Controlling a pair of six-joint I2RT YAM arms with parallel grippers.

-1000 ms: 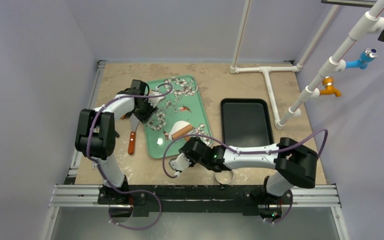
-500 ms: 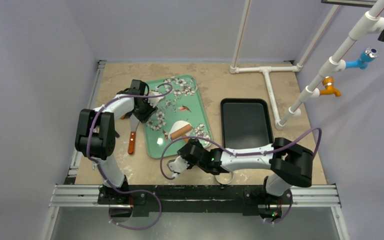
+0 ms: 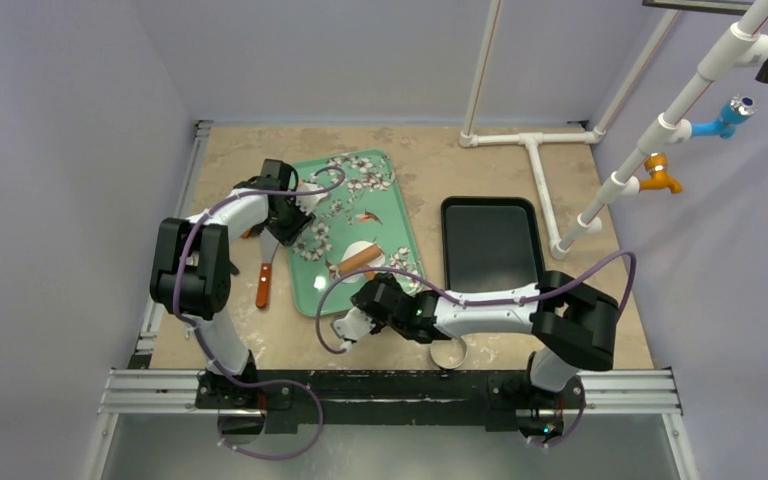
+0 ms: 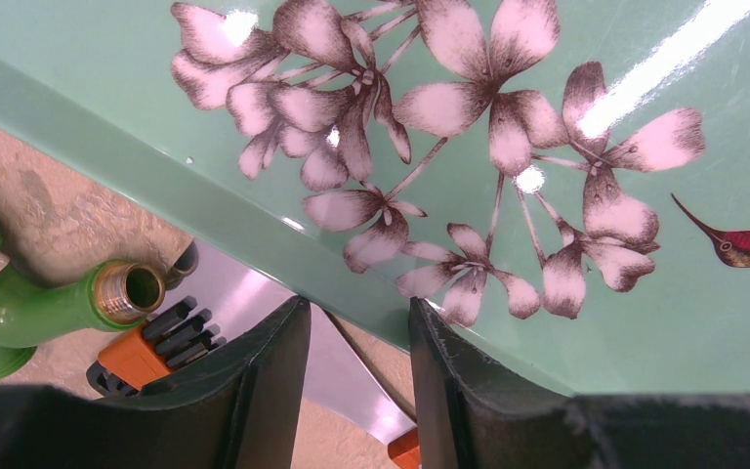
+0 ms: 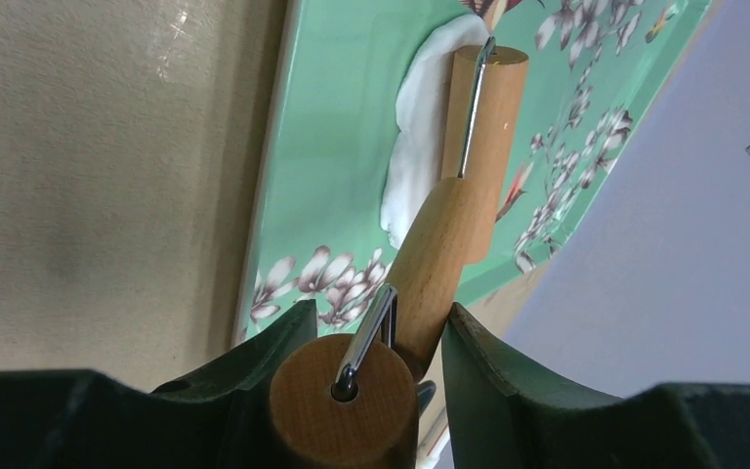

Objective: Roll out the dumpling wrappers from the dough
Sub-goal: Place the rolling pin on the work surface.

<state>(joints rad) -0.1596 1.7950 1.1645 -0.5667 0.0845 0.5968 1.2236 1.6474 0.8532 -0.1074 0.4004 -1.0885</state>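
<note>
The dough [image 3: 361, 250] is a flattened white piece on the green floral tray [image 3: 392, 205]. In the right wrist view the dough [image 5: 418, 147] lies under the wooden roller [image 5: 486, 117]. My right gripper [image 3: 376, 292] is at the tray's near edge, shut on the roller's wooden handle [image 5: 344, 396], which fills the gap between the fingers of the right gripper [image 5: 376, 320]. My left gripper [image 3: 289, 216] is at the tray's left rim. In the left wrist view the left gripper [image 4: 356, 315] straddles the rim [image 4: 254, 230], one finger over the tray, one outside. No separate finished wrappers show.
A black tray [image 3: 492, 245] lies right of the green one. A metal ring cutter [image 3: 448, 353] sits near the front edge. A knife with a brown handle [image 3: 263, 285] lies left of the tray. White pipes [image 3: 535, 160] stand at the back right. A green fitting [image 4: 59, 313] lies beside the left gripper.
My right arm has pushed the roller slightly farther and to the left across the dough. The left arm has not moved.
</note>
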